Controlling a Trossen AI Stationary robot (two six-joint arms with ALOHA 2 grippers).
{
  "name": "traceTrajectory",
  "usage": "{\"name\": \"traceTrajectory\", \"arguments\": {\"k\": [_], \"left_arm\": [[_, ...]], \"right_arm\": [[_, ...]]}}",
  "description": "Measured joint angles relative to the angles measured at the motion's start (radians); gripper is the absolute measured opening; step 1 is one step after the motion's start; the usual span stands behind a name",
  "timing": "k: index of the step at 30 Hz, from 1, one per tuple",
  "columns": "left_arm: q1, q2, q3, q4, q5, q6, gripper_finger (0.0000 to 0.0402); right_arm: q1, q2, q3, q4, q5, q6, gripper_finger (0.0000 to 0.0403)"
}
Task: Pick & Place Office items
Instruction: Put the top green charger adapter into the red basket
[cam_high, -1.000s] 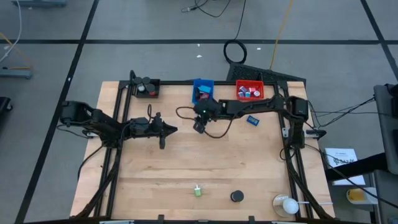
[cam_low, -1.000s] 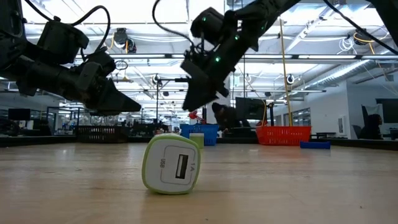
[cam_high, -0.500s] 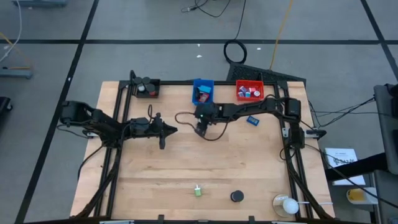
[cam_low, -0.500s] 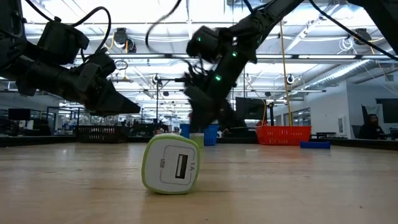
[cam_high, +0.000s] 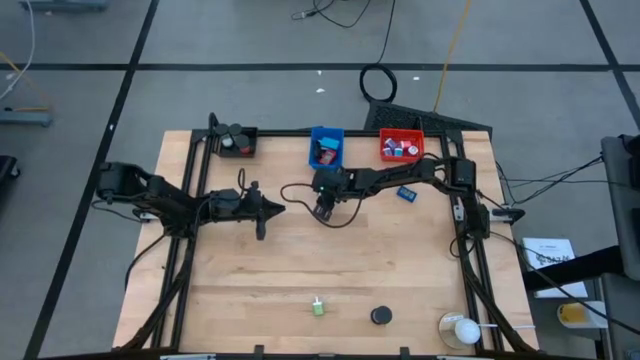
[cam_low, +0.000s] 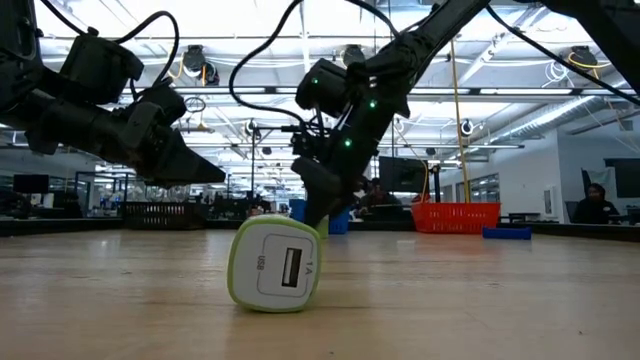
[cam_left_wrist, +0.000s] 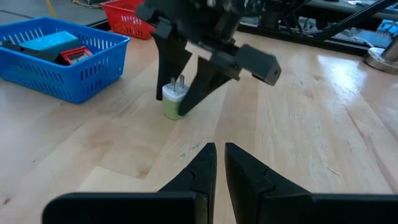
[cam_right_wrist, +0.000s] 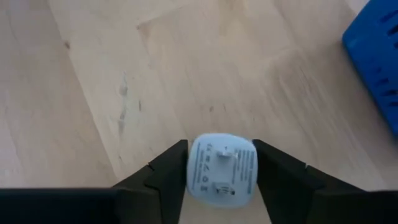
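A small white-and-green plug (cam_left_wrist: 172, 102) stands on the table with its prongs up, just near of the blue bin (cam_high: 326, 147). My right gripper (cam_right_wrist: 221, 150) has come down over it and closes on it; in the high view the gripper (cam_high: 322, 207) hides it. My left gripper (cam_left_wrist: 220, 149) hovers shut left of the middle (cam_high: 278, 208), pointing at the plug and touching nothing. A second white-and-green plug (cam_low: 275, 265) lies near the front edge (cam_high: 317, 307), beside a black disc (cam_high: 380, 315). A blue piece (cam_high: 406, 193) lies near the red bin (cam_high: 401, 147). My right gripper pinches the plug between its two fingers, one on each opposite side wall (cam_right_wrist: 193, 171). The fingers (cam_left_wrist: 163, 74) slant down from above and from the table's right. The plug stays upright, its green base (cam_left_wrist: 170, 112) on the table and its prongs up.
The blue bin and the red bin hold several small items at the far edge; a black bin (cam_high: 238, 140) stands far left. A roundish white object in a clear holder (cam_high: 462, 328) sits at the near right corner. Bare wood lies across the middle.
My right gripper has sunk toward the table, tipping a little more downward, until its fingers stand around the plug near the blue bin. The plug has stayed where it was.
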Motion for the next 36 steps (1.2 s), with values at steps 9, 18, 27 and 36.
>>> {"name": "traceTrajectory", "arguments": {"k": [9,18,27,36], "left_arm": [[0.0,0.0,0.0,-0.001,0.001,-0.005,0.0037],[-0.022,0.0,0.0,-0.012,0.001,0.005,0.0037],[-0.038,0.0,0.0,-0.011,0.0,0.015,0.0037],[-0.037,0.0,0.001,-0.01,-0.001,0.018,0.0037]], "right_arm": [[-0.001,-0.001,0.002,-0.014,-0.002,-0.007,0.013],[0.005,-0.043,0.002,-0.103,-0.002,-0.007,0.0139],[0.015,-0.087,-0.075,-0.248,-0.005,0.016,0.0143],[0.014,-0.192,-0.174,-0.246,-0.009,0.027,0.0154]]}}
